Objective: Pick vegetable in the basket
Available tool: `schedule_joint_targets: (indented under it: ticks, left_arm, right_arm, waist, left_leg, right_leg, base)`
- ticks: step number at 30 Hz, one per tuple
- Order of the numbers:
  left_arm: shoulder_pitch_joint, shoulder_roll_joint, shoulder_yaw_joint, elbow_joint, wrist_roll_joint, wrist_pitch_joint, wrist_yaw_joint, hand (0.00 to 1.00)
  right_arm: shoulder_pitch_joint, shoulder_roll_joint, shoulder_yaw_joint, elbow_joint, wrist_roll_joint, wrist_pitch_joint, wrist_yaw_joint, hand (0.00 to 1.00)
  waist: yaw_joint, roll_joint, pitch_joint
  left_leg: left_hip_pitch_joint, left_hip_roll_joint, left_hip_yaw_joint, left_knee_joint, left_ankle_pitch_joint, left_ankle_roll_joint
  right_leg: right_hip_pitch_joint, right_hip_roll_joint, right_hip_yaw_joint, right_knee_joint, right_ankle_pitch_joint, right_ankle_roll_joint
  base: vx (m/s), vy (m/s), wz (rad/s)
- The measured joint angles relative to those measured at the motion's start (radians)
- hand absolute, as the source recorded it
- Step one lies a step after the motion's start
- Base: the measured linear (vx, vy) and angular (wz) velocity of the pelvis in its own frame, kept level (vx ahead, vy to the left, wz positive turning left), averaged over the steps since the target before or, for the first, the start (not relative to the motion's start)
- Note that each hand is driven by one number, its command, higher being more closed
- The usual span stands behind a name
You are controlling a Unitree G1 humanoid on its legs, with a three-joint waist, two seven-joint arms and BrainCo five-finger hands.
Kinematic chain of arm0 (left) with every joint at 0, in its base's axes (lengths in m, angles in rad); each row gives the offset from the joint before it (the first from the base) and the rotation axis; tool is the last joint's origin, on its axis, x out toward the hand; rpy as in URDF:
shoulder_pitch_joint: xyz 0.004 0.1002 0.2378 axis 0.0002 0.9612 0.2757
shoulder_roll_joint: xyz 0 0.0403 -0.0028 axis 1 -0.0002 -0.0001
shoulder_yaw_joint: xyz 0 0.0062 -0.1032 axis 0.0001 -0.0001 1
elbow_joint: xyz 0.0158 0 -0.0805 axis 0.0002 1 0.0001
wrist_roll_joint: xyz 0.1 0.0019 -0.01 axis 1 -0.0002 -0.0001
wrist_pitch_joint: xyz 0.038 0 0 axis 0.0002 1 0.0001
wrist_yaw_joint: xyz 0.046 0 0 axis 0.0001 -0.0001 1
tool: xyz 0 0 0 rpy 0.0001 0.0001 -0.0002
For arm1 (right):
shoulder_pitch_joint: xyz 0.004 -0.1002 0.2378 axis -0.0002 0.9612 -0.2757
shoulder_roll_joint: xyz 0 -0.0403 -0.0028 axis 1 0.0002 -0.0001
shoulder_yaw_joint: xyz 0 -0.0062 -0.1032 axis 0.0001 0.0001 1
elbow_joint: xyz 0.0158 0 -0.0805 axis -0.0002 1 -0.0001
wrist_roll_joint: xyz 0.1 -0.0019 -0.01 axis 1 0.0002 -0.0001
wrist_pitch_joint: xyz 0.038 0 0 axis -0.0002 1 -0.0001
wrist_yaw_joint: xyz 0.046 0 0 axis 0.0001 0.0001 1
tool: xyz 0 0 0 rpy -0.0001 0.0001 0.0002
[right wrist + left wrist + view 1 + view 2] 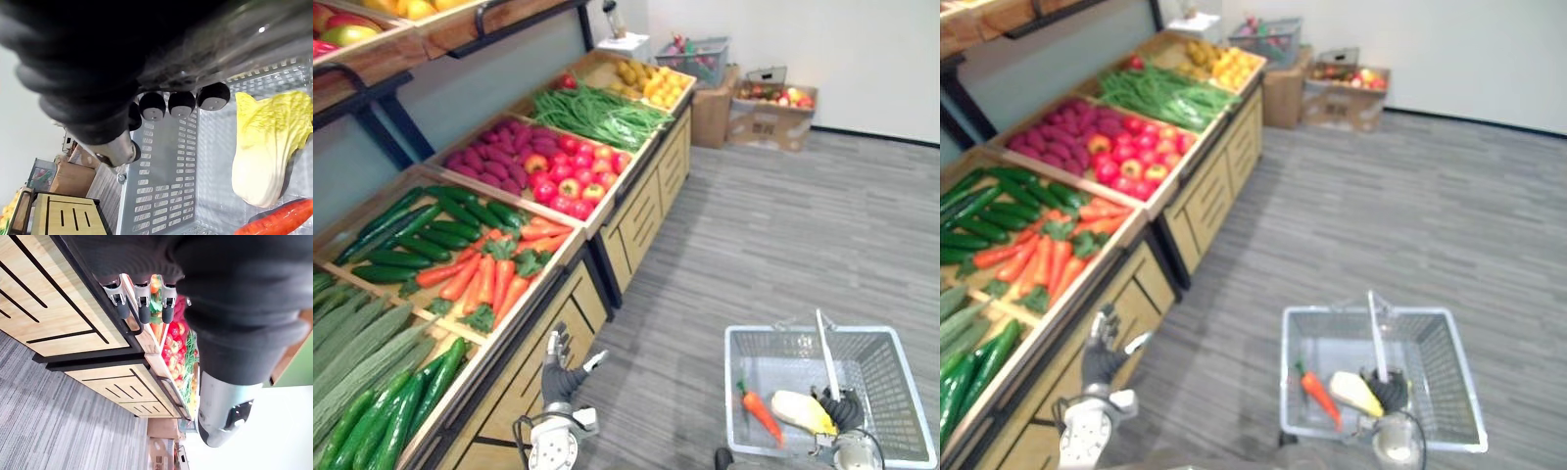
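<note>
Right wrist view: the right hand's fingers (pixel 182 104) are curled, with the thumb closing from the other side. They are wrapped round the pale bar handle (pixel 827 352) of a light grey plastic mesh basket (pixel 898 392). In the left eye view the right hand (pixel 843 409) is low on the right, inside the basket's opening, and the handle stands upright from it.

Two vegetables lie on the bottom of the basket. One is a pale yellow cabbage with crinkled leaves (pixel 269 147), and it is just beside the hand. The other is an orange carrot with a green top (pixel 760 411), which lies next to the cabbage on the side away from the hand. From these views I cannot tell whether the two touch.

The left hand (pixel 558 377) is raised at the lower left. Its fingers (pixel 142 311) are straight and a little spread, and they hold nothing. They are close to the front edge of a long wooden display stand with drawer fronts (pixel 558 328), but I cannot tell if they touch it.

The stand's compartments hold dark green cucumbers (pixel 421 240), more orange carrots (pixel 480 279), red apples (pixel 573 176) and green beans (pixel 597 113).

A grey plank floor (pixel 764 225) stretches from the stand to brown cardboard boxes (pixel 769 122) by the far wall.
</note>
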Motion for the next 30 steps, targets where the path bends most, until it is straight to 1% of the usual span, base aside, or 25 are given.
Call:
schedule_joint_targets:
  ticks: [1,2,4,5,6,7,8,9,10,11,12,13,14,15,18,19,23,26,27,28,30]
  left_arm:
    - [-0.010,0.005,-0.001,-0.005,0.000,0.000,-0.003,0.00]
    - [-0.030,0.011,-0.001,-0.009,0.000,0.000,-0.005,0.00]
    - [-0.058,0.016,-0.001,-0.009,0.000,0.000,-0.005,0.00]
    - [-0.070,0.021,-0.001,-0.008,0.000,0.000,-0.005,0.00]
    - [-0.070,0.029,0.001,-0.008,0.000,0.000,-0.003,0.00]
    - [-0.063,0.046,0.001,-0.008,0.000,0.000,-0.002,0.00]
    - [-0.051,0.059,0.001,-0.007,0.000,0.001,-0.003,0.00]
    - [-0.048,0.059,0.003,-0.007,0.000,0.001,-0.003,0.00]
    - [-0.046,0.052,0.017,-0.005,0.000,0.001,-0.003,0.00]
    - [-0.048,0.047,0.027,-0.004,0.000,0.001,-0.003,0.00]
    - [-0.054,0.057,0.040,0.008,0.001,0.001,-0.002,0.00]
    - [-0.060,0.078,0.045,0.027,0.001,0.001,-0.001,0.00]
    - [-0.061,0.089,0.046,0.037,0.002,0.001,-0.001,0.00]
    - [-0.070,0.094,0.050,0.076,0.002,0.002,-0.003,0.00]
    - [-0.093,0.084,0.048,0.145,0.003,0.003,-0.006,0.00]
    - [-0.099,0.080,0.047,0.177,0.016,0.004,-0.006,0.00]
    - [-0.128,0.085,0.054,0.266,0.062,0.020,0.007,0.00]
    - [-0.143,0.091,0.064,0.343,0.091,0.027,0.014,0.00]
    - [-0.149,0.091,0.068,0.364,0.098,0.028,0.014,0.00]
    - [-0.163,0.094,0.074,0.419,0.100,0.031,0.016,0.00]
    - [-0.175,0.096,0.085,0.511,0.111,0.046,0.023,0.00]
  right_arm:
    - [-0.001,0.010,-0.001,0.000,0.000,0.000,0.000,1.00]
    - [-0.003,0.022,-0.007,0.000,0.000,0.000,0.000,1.00]
    - [-0.002,0.041,-0.023,0.001,0.000,0.002,0.000,1.00]
    - [-0.001,0.051,-0.027,0.001,0.000,0.002,0.000,1.00]
    - [-0.005,0.064,-0.032,0.001,0.000,0.002,-0.001,1.00]
    - [-0.011,0.080,-0.038,0.001,0.000,0.002,-0.001,1.00]
    - [-0.012,0.087,-0.046,0.001,0.000,0.002,-0.001,1.00]
    - [-0.010,0.088,-0.055,0.001,0.000,0.002,-0.001,1.00]
    - [-0.013,0.087,-0.073,0.022,0.001,0.002,-0.003,1.00]
    - [-0.016,0.087,-0.076,0.033,0.001,0.002,-0.004,1.00]
    - [-0.015,0.088,-0.078,0.051,0.010,0.002,-0.004,1.00]
    - [-0.007,0.095,-0.086,0.071,0.029,0.002,-0.007,1.00]
    - [-0.007,0.098,-0.089,0.079,0.033,0.002,-0.008,1.00]
    - [-0.013,0.097,-0.091,0.103,0.039,0.001,-0.008,1.00]
    - [-0.024,0.094,-0.097,0.153,0.040,-0.001,-0.008,1.00]
    - [-0.042,0.090,-0.099,0.183,0.042,-0.001,-0.009,1.00]
    - [-0.059,0.081,-0.110,0.255,0.051,0.000,-0.012,1.00]
    - [-0.058,0.074,-0.116,0.271,0.050,0.000,-0.012,1.00]
    - [-0.059,0.074,-0.119,0.273,0.050,0.000,-0.012,1.00]
    - [-0.062,0.073,-0.123,0.276,0.050,0.000,-0.012,1.00]
    - [-0.062,0.070,-0.134,0.288,0.050,0.000,-0.012,1.00]
  waist:
    - [-0.011,-0.004,0.002]
    - [-0.015,-0.007,0.004]
    - [-0.013,-0.021,0.012]
    - [-0.012,-0.037,0.021]
    - [-0.005,-0.059,0.027]
    - [-0.003,-0.087,0.031]
    - [0.001,-0.111,0.035]
    - [0.005,-0.116,0.036]
    - [0.014,-0.101,0.040]
    - [0.017,-0.100,0.041]
    - [0.012,-0.112,0.038]
    - [0.011,-0.126,0.038]
    - [0.015,-0.136,0.035]
    - [0.010,-0.149,0.026]
    - [0.010,-0.134,0.019]
    - [0.010,-0.125,0.010]
    - [0.009,-0.093,-0.006]
    - [-0.001,-0.081,-0.013]
    - [-0.006,-0.080,-0.013]
    - [-0.013,-0.078,-0.012]
    - [-0.016,-0.069,-0.006]
  left_leg:
    - [0.008,-0.002,0.003,-0.053,-0.009,-0.011]
    - [0.016,-0.005,0.011,-0.101,-0.021,-0.016]
    - [0.028,-0.016,0.026,-0.150,-0.027,-0.010]
    - [0.031,-0.034,0.038,-0.174,-0.032,0.002]
    - [0.032,-0.054,0.062,-0.177,-0.026,0.012]
    - [0.029,-0.079,0.105,-0.180,-0.026,0.027]
    - [0.024,-0.094,0.138,-0.174,-0.026,0.046]
    - [0.014,-0.097,0.155,-0.173,-0.026,0.058]
    - [0.015,-0.081,0.179,-0.189,-0.023,0.082]
    - [0.014,-0.075,0.189,-0.194,-0.019,0.085]
    - [0.018,-0.071,0.189,-0.201,-0.013,0.085]
    - [0.031,-0.076,0.188,-0.206,-0.011,0.080]
    - [0.030,-0.081,0.191,-0.203,-0.007,0.069]
    - [0.030,-0.080,0.187,-0.205,-0.002,0.062]
    - [0.031,-0.073,0.186,-0.208,0.006,0.052]
    - [0.031,-0.072,0.188,-0.222,0.013,0.049]
    - [0.062,-0.057,0.186,-0.251,0.022,0.043]
    - [0.082,-0.052,0.182,-0.258,0.021,0.042]
    - [0.083,-0.051,0.180,-0.256,0.021,0.041]
    - [0.083,-0.049,0.177,-0.242,0.014,0.034]
    - [0.075,-0.032,0.159,-0.168,-0.032,0.025]
  right_leg:
    - [-0.019,-0.001,-0.004,0.001,0.008,0.005]
    - [-0.038,-0.002,-0.006,0.008,0.013,0.012]
    - [-0.068,-0.012,-0.002,0.030,0.018,0.020]
    - [-0.088,-0.027,0.013,0.038,0.026,0.034]
    - [-0.102,-0.041,0.040,0.042,0.033,0.044]
    - [-0.126,-0.053,0.078,0.042,0.046,0.056]
    - [-0.138,-0.074,0.093,0.022,0.044,0.039]
    - [-0.142,-0.085,0.073,0.011,0.034,0.016]
    - [-0.152,-0.096,0.008,0.013,0.001,-0.031]
    - [-0.168,-0.100,-0.016,0.059,0.001,-0.031]
    - [-0.171,-0.102,-0.053,0.143,0.003,-0.026]
    - [-0.129,-0.106,-0.081,0.140,-0.005,-0.011]
    - [-0.113,-0.111,-0.091,0.111,-0.011,0.002]
    - [-0.096,-0.111,-0.096,0.081,0.000,0.040]
    - [-0.091,-0.107,-0.109,0.051,0.010,0.052]
    - [-0.089,-0.102,-0.113,0.031,0.019,0.053]
    - [-0.049,-0.085,-0.126,-0.006,0.028,0.052]
    - [-0.027,-0.084,-0.142,-0.002,0.020,0.046]
    - [-0.025,-0.084,-0.144,0.002,0.014,0.045]
    - [-0.027,-0.085,-0.149,0.033,-0.008,0.041]
    - [-0.029,-0.084,-0.163,0.110,-0.065,0.032]
  base:
    - [-0.04,0.143,0.08]
    - [-0.07,0.174,0.10]
    - [-0.10,0.149,-0.05]
    - [-0.11,0.123,-0.30]
    - [-0.22,0.197,-0.57]
    - [-0.26,0.205,-0.78]
    - [-0.27,0.188,-0.73]
    - [-0.22,0.123,-0.73]
    - [-0.16,0.072,-0.57]
    - [-0.15,0.073,-0.48]
    - [-0.05,0.032,-0.21]
    - [-0.02,0.010,-0.18]
    - [-0.01,-0.028,-0.10]
    - [-0.01,-0.051,-0.02]
    - [0.03,-0.037,0.02]
    - [0.05,-0.024,-0.03]
    - [0.06,-0.037,0.03]
    - [0.05,-0.014,0.07]
    - [0.01,-0.011,0.15]
    - [0.01,-0.019,0.19]
    - [0.00,-0.035,0.17]
